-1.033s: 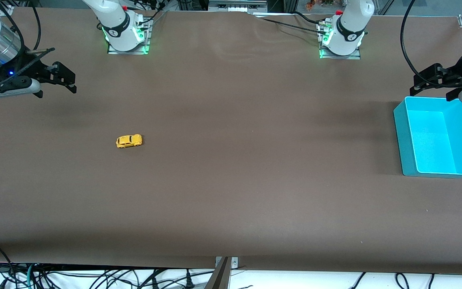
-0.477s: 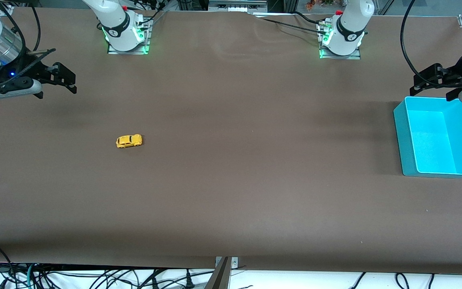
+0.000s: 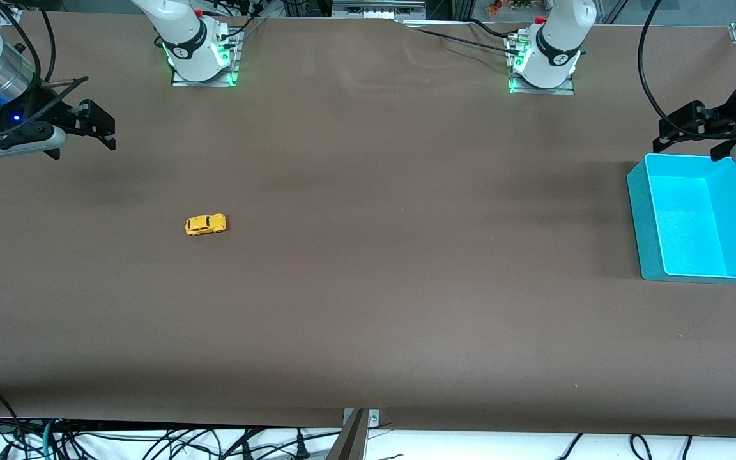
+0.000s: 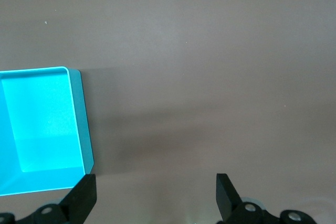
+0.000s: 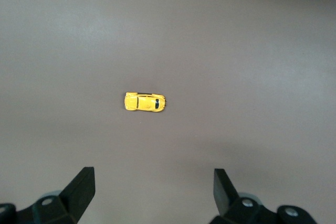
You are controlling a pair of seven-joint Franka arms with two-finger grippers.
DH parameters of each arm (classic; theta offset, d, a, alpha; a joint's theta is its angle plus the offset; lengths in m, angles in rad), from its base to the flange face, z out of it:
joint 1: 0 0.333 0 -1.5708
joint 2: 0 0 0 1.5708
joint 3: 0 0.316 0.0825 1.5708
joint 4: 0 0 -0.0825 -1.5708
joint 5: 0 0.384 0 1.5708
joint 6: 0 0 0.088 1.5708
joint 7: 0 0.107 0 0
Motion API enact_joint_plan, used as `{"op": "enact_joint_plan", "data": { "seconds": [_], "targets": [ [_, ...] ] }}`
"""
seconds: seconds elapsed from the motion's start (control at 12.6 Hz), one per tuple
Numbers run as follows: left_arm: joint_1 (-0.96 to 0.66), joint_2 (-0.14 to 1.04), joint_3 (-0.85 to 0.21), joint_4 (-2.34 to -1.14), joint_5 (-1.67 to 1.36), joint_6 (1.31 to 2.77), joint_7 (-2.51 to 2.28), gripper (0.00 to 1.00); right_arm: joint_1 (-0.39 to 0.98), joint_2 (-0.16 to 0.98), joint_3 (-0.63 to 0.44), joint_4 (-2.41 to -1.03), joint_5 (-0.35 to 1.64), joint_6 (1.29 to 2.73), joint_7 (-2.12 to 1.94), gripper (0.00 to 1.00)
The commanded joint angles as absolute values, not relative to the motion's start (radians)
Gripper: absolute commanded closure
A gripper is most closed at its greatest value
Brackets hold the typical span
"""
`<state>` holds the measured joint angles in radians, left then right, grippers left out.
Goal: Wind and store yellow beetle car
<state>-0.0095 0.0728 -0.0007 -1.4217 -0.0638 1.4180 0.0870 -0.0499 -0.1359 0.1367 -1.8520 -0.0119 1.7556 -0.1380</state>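
Note:
The yellow beetle car (image 3: 205,224) stands on its wheels on the brown table, toward the right arm's end. It also shows in the right wrist view (image 5: 145,102), well ahead of the fingers. My right gripper (image 3: 85,144) (image 5: 153,179) is open and empty, up over bare table at that end, apart from the car. The cyan bin (image 3: 641,217) is empty at the left arm's end. My left gripper (image 3: 689,148) (image 4: 156,184) is open and empty, up over the table by the bin's rim (image 4: 84,124).
The two arm bases (image 3: 199,54) (image 3: 544,61) stand along the table edge farthest from the front camera. Cables (image 3: 151,441) hang below the table's near edge. Bare brown tabletop (image 3: 406,223) lies between the car and the bin.
My right gripper has shifted slightly toward the right arm's end of the table. The car, the bin and the left gripper have not moved.

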Motion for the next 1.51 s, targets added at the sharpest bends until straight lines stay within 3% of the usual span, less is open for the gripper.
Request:
{"op": "enact_joint_plan", "data": {
  "seconds": [0.0, 1.43],
  "targets": [
    [-0.014, 0.078, 0.0, -1.407, -0.051, 1.42, 0.109, 0.0, -0.052, -0.16, 0.14, -1.864, -0.015, 1.749, -0.138, 0.0],
    [-0.014, 0.078, 0.0, -1.407, -0.051, 1.42, 0.109, 0.0, -0.051, -0.155, 0.127, -1.861, 0.025, 1.735, -0.141, 0.0]
  ]
}}
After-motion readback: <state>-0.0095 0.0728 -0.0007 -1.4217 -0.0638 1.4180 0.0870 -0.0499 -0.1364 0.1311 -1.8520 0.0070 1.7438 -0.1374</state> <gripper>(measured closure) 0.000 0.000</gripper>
